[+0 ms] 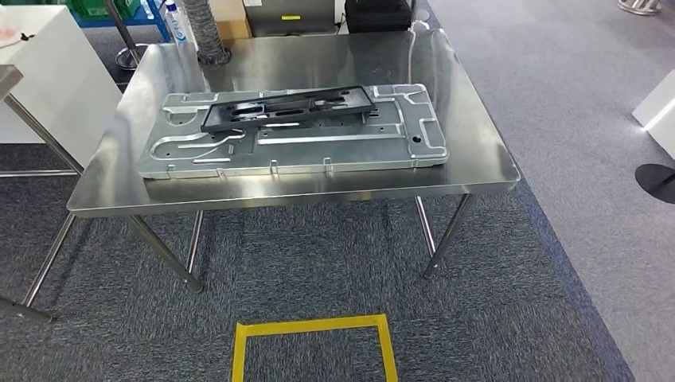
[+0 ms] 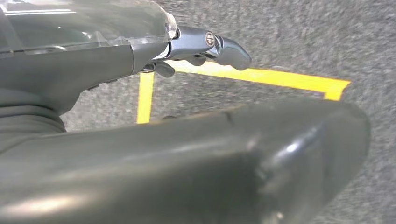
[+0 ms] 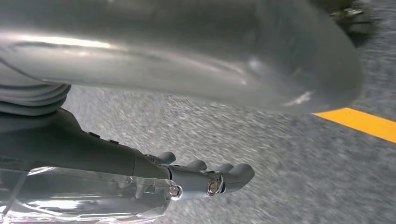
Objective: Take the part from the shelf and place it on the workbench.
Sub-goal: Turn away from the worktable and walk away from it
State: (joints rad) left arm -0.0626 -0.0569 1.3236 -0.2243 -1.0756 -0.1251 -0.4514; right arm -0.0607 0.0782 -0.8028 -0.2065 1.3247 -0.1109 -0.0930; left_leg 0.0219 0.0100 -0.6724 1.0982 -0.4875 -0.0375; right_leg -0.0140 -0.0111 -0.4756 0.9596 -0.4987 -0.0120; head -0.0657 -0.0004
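A long black part (image 1: pixel 288 107) lies on a large silver machined plate (image 1: pixel 318 147), which rests flat on the steel workbench (image 1: pixel 477 163) ahead of me. In the left wrist view my left hand (image 2: pixel 154 149) hangs over the grey carpet, its fingers (image 2: pixel 219 46) stretched out apart from the thick thumb, with nothing in it. In the right wrist view my right hand (image 3: pixel 149 60) hangs the same way, its fingers (image 3: pixel 224 179) away from the thumb and nothing held.
A yellow tape square (image 1: pixel 314 342) marks the carpet in front of the bench. A white cabinet (image 1: pixel 48 72) and a second steel table's legs (image 1: pixel 40 139) stand at the left. A spray bottle (image 1: pixel 177 22) and a ribbed grey hose (image 1: pixel 208 36) stand at the bench's far edge.
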